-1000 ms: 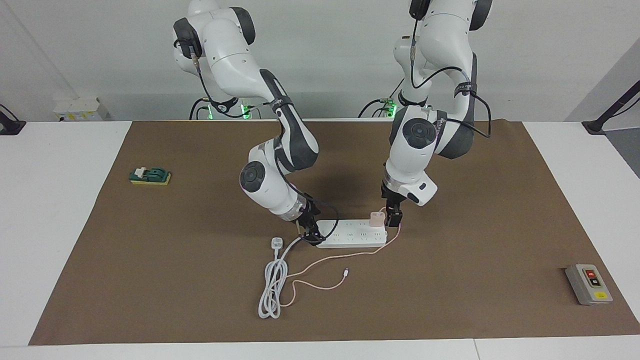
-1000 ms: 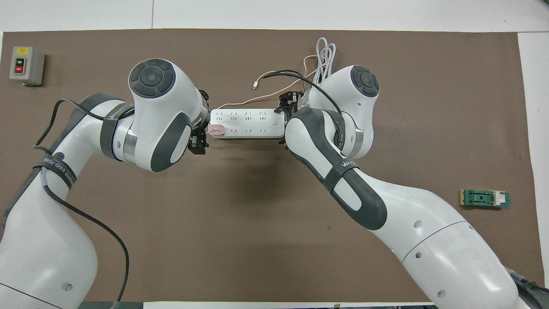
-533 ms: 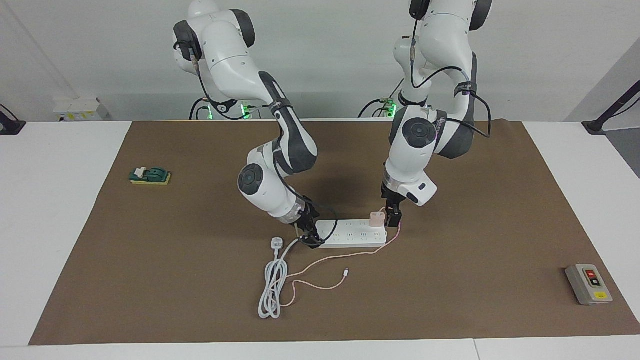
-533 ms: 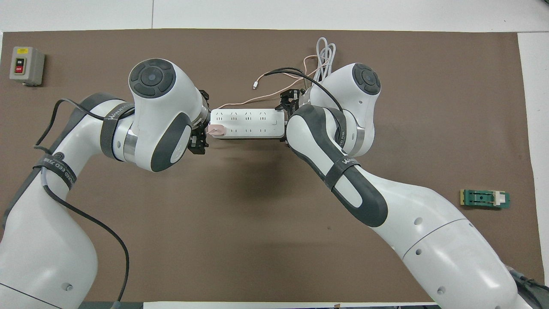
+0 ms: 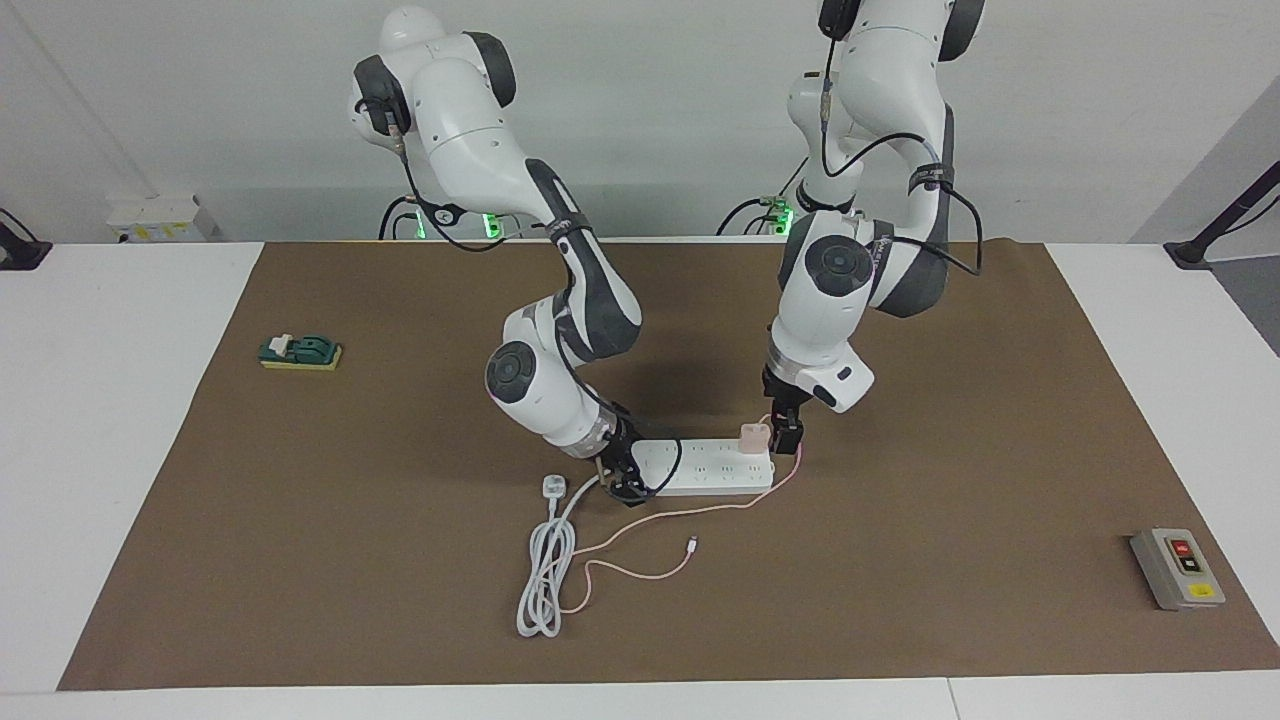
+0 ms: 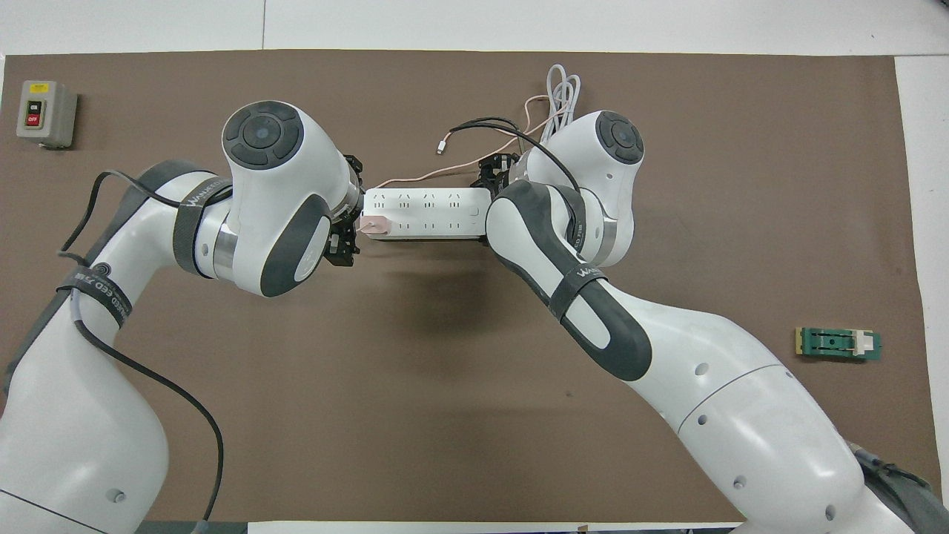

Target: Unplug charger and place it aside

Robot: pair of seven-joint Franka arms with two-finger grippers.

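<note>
The pale-pink charger stands plugged into the long white power strip, at the strip's end toward the left arm. Its thin pink cable loops over the mat farther from the robots. My left gripper is down at that end of the strip, right beside the charger, with its jaws open and nothing held. My right gripper is low at the strip's other end, where the thick white cord leaves it. Its jaws are open and it does not grip the strip.
A white three-pin plug and its coiled cord lie farther from the robots than the strip. A grey switch box sits at the left arm's end, a green block at the right arm's end.
The right arm has shifted, its elbow swinging toward the strip and its gripper settling a little lower at the strip's cord end. The left arm and the charger have not moved.
</note>
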